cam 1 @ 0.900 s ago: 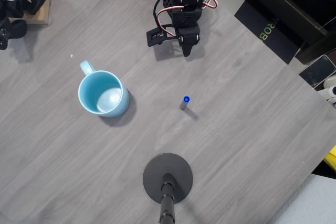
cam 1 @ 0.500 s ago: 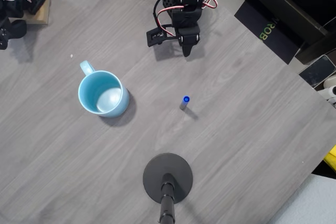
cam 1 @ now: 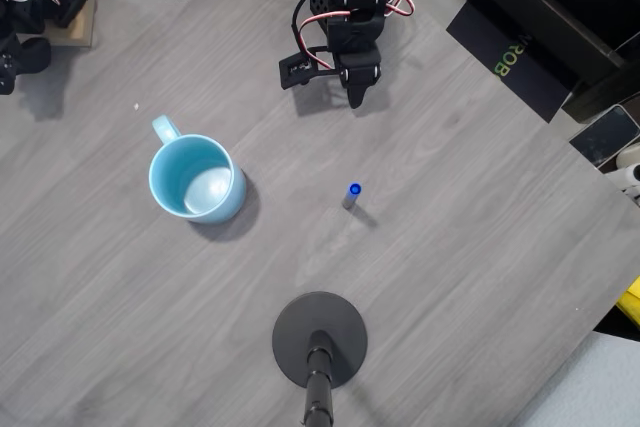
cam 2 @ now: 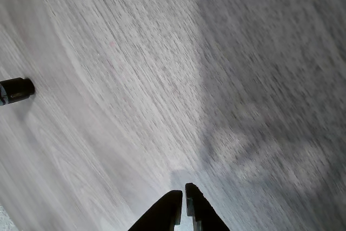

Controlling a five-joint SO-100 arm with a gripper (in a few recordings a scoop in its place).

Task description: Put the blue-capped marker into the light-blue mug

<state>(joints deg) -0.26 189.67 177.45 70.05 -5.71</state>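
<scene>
Nothing has been picked up yet: the hand (cam 1: 357,97) hangs near the table's (cam 1: 480,247) far edge, fingers pressed together and empty. The marker (cam 1: 351,195) stands upright mid-table, blue cap up, well apart from the mug (cam 1: 195,179) toward the left edge. Next it must spread its fingers and reach the marker.

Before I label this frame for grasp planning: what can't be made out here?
- Blue-capped marker, overhead view: seen end-on, barrel foreshortened and too small.
- The dark object, wrist view: cut off by the left edge.
- Gripper, wrist view: cut by the bottom edge; fingertips nearly touching.
- Light-blue mug: outer wall mostly hidden.
</scene>
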